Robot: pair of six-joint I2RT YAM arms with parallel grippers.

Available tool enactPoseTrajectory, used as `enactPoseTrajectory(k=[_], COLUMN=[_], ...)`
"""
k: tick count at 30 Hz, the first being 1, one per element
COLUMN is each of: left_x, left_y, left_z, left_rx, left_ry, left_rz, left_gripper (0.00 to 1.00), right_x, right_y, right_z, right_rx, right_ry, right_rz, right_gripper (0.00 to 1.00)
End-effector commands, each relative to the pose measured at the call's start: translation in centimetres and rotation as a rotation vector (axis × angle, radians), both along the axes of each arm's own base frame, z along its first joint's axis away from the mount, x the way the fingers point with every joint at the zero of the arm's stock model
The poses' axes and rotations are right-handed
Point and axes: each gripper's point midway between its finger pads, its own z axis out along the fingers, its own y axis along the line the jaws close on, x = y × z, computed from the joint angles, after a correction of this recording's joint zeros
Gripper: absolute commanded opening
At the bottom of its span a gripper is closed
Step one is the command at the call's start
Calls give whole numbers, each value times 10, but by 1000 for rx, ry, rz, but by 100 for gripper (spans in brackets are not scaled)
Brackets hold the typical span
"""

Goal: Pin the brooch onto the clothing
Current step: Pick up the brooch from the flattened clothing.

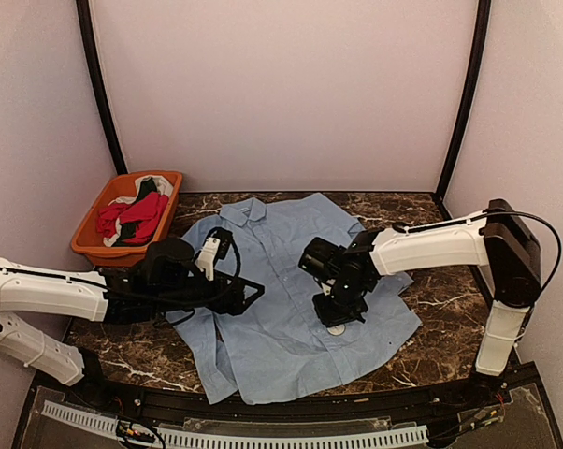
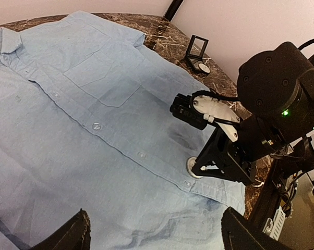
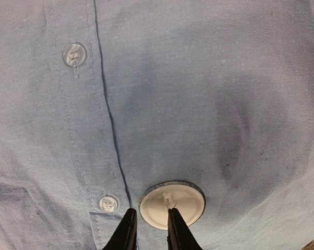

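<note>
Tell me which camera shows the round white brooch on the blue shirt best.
The right wrist view: the brooch lies large and nearly whole on the shirt, close by the right gripper. The left wrist view shows it small beneath that gripper; the top external view shows only a pale sliver.

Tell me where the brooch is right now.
In the right wrist view the brooch lies flat on the blue shirt, beside a placket button, at the tips of the right gripper.
</note>
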Motion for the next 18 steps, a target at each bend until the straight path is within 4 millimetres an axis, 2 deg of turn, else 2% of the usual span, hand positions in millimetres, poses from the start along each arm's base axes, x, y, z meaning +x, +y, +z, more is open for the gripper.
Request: enactPoseTrajectory(k=[1, 7, 16, 18], left_x=[-5, -5, -6, -6], left_y=[0, -2, -2, -3], left_z=[-10, -9, -10, -10], left_rx=[2, 0, -1, -1], left_ry=[26, 26, 30, 31], left_rz=[-13, -17, -16, -17], left_gripper=[87, 87, 87, 87], right_x=[2, 1, -1, 0], right_y=[-9, -16, -14, -12], right_z=[-6, -11, -14, -14], right_rx=[-28, -24, -2, 3], right_ry=[3, 21, 35, 33], right_rz=[4, -4, 9, 13], right_gripper=[20, 17, 12, 8])
